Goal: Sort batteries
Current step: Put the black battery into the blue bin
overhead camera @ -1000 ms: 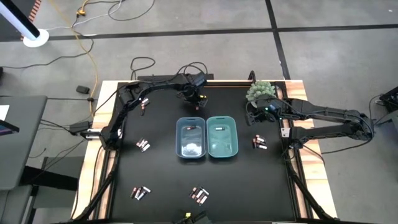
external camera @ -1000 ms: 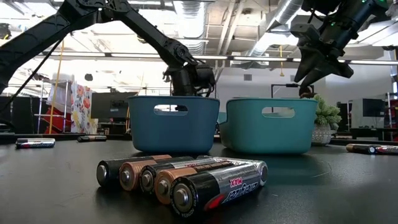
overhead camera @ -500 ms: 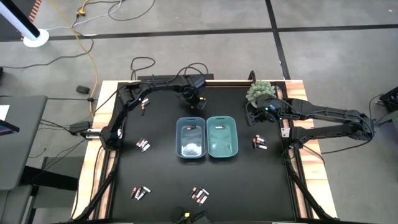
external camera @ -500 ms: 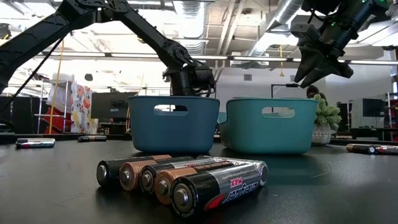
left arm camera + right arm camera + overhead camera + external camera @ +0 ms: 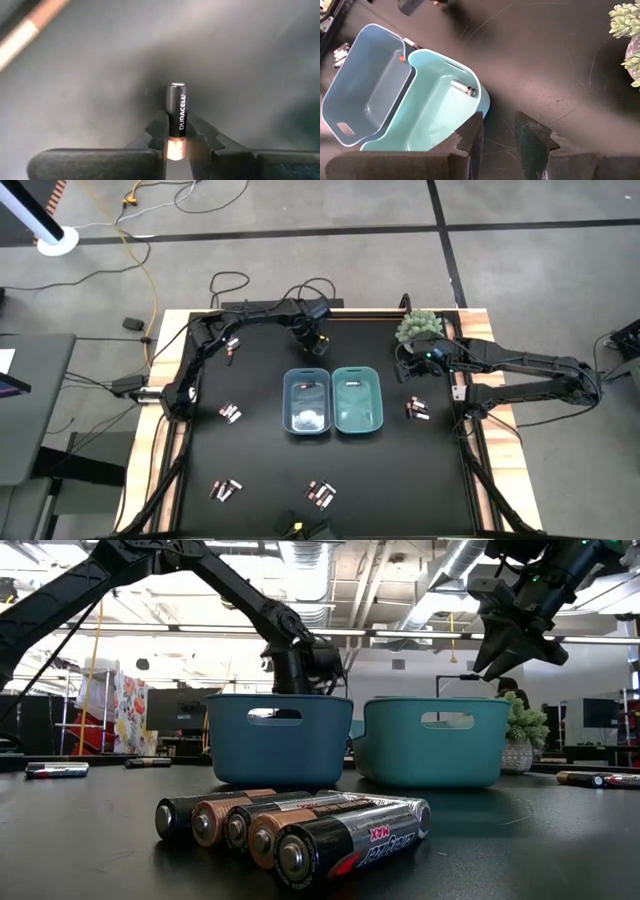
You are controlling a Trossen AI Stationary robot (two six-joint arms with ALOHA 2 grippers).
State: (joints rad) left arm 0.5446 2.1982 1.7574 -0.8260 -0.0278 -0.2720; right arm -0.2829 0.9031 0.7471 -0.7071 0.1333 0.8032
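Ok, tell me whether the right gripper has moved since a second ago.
No. In the high view the right gripper sits at the same spot beside the plant, right of the teal bin.

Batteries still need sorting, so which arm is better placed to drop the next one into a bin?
Left. Its end effector is already shut on a battery just behind the blue bin. The right end effector holds nothing, waiting beside the teal bin.
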